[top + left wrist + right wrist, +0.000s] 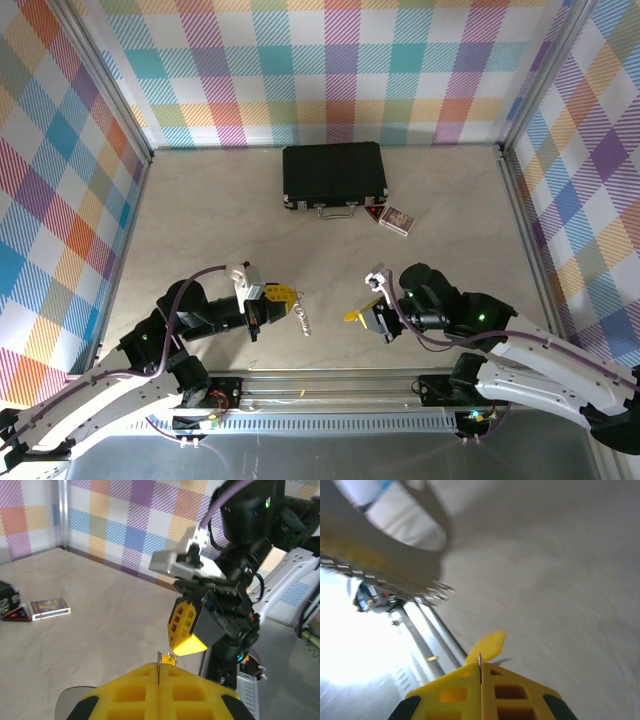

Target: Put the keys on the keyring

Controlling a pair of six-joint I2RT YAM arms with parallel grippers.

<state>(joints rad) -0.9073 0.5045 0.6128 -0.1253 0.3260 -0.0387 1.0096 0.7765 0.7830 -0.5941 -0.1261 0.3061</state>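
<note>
Top external: places the left gripper (283, 296) shut on the keyring (303, 319), loop hanging lengthwise toward the near edge, with the closed right gripper (358, 316) near on its right. Left wrist: has the ring wire upright between clamped fingertips (145, 692), probably the key (171, 659) just right of it. Right wrist: shows the key's yellow head jutting past pinched-together tips.

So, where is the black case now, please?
Top view: the black case lies far centre by the back wall, a card box at its near-right corner.
</note>
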